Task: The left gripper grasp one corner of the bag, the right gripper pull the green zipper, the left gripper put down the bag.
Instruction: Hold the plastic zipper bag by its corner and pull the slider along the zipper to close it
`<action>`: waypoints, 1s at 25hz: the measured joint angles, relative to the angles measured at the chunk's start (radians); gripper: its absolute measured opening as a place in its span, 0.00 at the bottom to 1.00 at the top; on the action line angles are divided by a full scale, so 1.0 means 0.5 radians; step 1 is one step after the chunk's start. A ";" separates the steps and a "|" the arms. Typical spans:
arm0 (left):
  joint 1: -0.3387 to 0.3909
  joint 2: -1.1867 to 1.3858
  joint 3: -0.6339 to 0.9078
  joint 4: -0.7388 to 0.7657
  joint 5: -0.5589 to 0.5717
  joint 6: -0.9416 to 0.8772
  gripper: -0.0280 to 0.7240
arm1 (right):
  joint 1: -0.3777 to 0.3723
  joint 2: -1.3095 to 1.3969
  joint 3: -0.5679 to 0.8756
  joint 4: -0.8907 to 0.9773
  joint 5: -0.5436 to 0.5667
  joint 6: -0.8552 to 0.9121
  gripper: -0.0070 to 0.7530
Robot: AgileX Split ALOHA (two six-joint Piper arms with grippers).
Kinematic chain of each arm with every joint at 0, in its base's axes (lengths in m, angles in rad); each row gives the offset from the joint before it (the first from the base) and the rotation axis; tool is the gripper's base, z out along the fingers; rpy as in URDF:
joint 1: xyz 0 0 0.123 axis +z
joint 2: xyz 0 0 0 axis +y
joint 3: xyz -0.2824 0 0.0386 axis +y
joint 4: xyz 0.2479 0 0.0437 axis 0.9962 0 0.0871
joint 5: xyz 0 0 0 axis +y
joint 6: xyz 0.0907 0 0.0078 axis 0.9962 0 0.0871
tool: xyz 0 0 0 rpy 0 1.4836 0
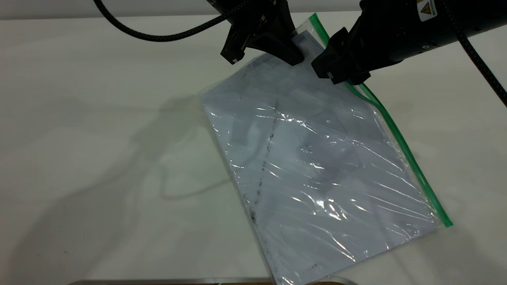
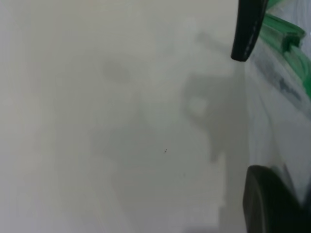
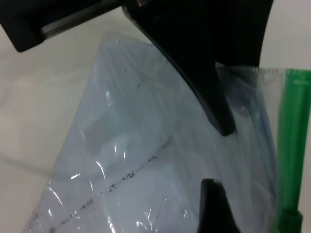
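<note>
Slim black left gripper (image 1: 295, 49) w/ pointed tapered fingers clamped on the clear plastic corner of the bag (image 1: 305, 31), pinching it just inboard of the green strip's far end. Corner held off the white counter (image 1: 99, 118), so that end of the flat clear document pouch (image 1: 317, 170) w/ white sheet inside tilts up while the low end trails away from the gripper toward the near counter edge. Reason, at a guess: taut anchor so the zip has something to pull against.

Bulky black right gripper (image 1: 336, 75) w/ yellow warning-triangle sticker sitting right beside the left one, over the thin bright green zipper (image 1: 400, 138) edge. Closed on the strip or only poised over it? Only poised — jaws still open, though hidden under the body in exterior view. Right wrist view: one own fingertip (image 3: 214, 204) low over the plastic, green strip (image 3: 291, 145) just to its side, left gripper's finger (image 3: 214, 102) pressing the plastic ahead.

Left wrist view: finger tips (image 2: 248, 34) pinching the plastic w/ green edge (image 2: 286, 39) beyond them, counter below.

Dark diagonal smudge streak (image 1: 265, 158) running away from the left gripper down the pouch. Green strip looks separated just below the right gripper (image 1: 366, 95), so zip prob. part open. Judged step: zipper pull about to start; put-down not yet done. Risk: thin film slipping from the pinch if pull goes sideways.
</note>
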 joint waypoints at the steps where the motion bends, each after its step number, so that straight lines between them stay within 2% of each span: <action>1: 0.000 0.000 0.000 0.000 0.001 0.000 0.11 | 0.000 0.000 0.000 0.000 -0.002 0.000 0.64; 4: 0.000 0.000 0.000 0.000 0.002 0.000 0.11 | 0.000 0.000 0.000 0.000 -0.002 0.000 0.55; 9: 0.000 0.000 0.000 -0.002 0.005 0.002 0.11 | 0.000 0.000 0.000 -0.004 -0.002 0.000 0.30; 14: 0.000 0.000 0.000 -0.002 0.014 0.002 0.11 | 0.000 0.000 0.000 -0.004 0.017 0.000 0.13; 17: 0.000 0.000 0.000 -0.002 0.016 0.002 0.11 | 0.000 0.000 -0.002 -0.002 0.043 0.000 0.09; 25: 0.000 0.000 0.000 -0.012 0.025 0.002 0.11 | 0.000 0.000 -0.006 0.003 0.133 0.000 0.09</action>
